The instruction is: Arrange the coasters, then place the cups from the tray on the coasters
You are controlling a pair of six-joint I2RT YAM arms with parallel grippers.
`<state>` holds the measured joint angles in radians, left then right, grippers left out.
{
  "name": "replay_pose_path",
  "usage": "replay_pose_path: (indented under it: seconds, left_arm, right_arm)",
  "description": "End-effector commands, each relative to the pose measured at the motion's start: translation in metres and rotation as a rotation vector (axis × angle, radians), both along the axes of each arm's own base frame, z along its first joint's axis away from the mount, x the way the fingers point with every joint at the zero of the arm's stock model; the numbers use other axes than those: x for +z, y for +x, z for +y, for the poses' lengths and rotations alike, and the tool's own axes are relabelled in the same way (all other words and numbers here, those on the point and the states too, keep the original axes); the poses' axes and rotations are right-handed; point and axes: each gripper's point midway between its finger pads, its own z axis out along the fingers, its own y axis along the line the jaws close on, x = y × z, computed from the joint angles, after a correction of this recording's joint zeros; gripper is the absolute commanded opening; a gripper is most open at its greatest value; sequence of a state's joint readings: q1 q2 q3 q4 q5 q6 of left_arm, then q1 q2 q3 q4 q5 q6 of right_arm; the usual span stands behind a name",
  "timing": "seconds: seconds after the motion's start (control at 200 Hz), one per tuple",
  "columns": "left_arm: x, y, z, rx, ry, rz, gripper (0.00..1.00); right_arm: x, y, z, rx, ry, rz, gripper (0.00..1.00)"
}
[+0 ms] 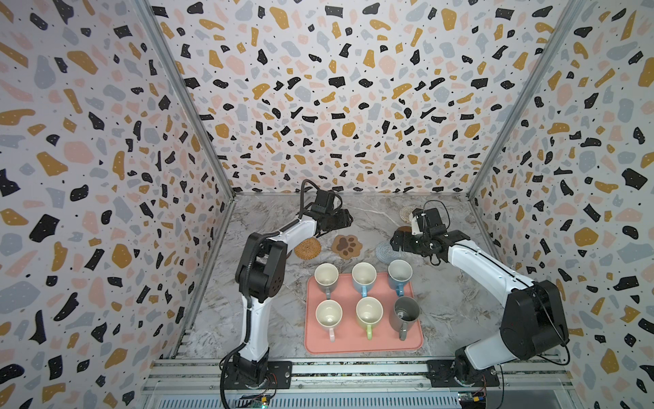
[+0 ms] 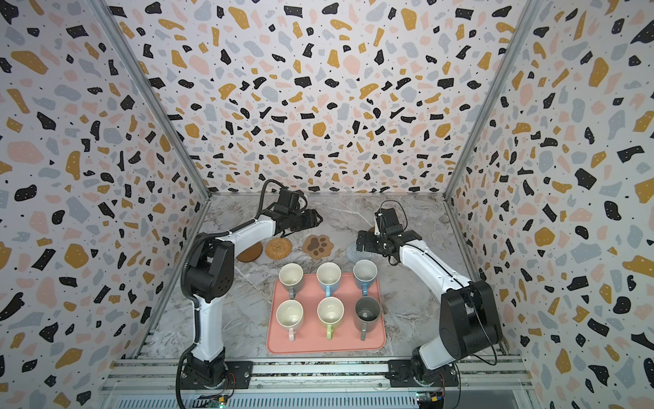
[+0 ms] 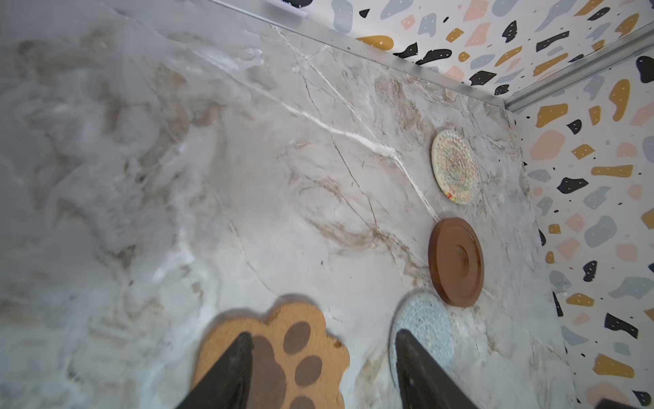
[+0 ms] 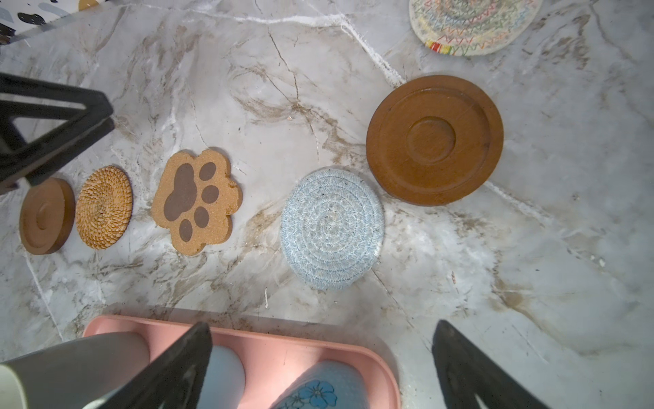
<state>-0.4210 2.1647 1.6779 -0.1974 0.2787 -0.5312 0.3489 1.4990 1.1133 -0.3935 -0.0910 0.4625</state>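
Brown disc [image 1: 402,229] sits 1 o'clock off the grey-blue mat [image 1: 384,253]; right gripper [image 4: 322,325] is wide and empty, so pinch the rim low imo.

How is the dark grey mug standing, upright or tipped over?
Upright: in a top view the dark grey mug shows its round mouth facing up, standing on the pink tray.

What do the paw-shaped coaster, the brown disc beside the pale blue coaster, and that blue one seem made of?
Paw-shaped coaster: probably cork, matte; grainy speckled tan surface, darker printed paw.
Brown disc: looks like wood, smooth, slightly glossy; faint grain and turned rings.
Pale blue coaster: likely cotton rope, soft, matte; braided strands coiled in a spiral.
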Motion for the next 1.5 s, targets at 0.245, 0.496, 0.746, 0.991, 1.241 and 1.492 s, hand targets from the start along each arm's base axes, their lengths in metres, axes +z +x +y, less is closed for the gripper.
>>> replay_pose_path:
  seconds: [0.245, 0.496, 0.746, 0.991, 1.241, 1.492]
  left_arm:
    - [-0.037, 0.024, -0.036, -0.075, 0.061, 0.046, 0.65]
    - [-0.068, 0.006, -0.042, -0.09, 0.108, 0.123, 0.65]
    - [-0.075, -0.01, -0.031, -0.07, 0.141, 0.145, 0.64]
    - [-0.076, -0.023, -0.023, -0.056, 0.151, 0.155, 0.64]
    - [-0.068, -0.025, -0.022, -0.05, 0.146, 0.143, 0.64]
    - [-0.029, -0.014, -0.022, -0.019, 0.116, 0.071, 0.67]
  right_arm:
    - [0.017, -0.004, -0.013, -0.012, 0.016, -0.037, 0.99]
    - [0.015, -0.006, -0.016, -0.012, 0.013, -0.031, 0.99]
    - [0.013, -0.008, -0.016, -0.008, 0.015, -0.027, 0.99]
    - [0.012, -0.009, -0.017, -0.009, 0.016, -0.026, 0.99]
    - [0.006, -0.01, -0.016, -0.003, 0.015, -0.018, 0.99]
    - [0.001, 0.008, -0.014, 0.002, 0.013, -0.033, 0.99]
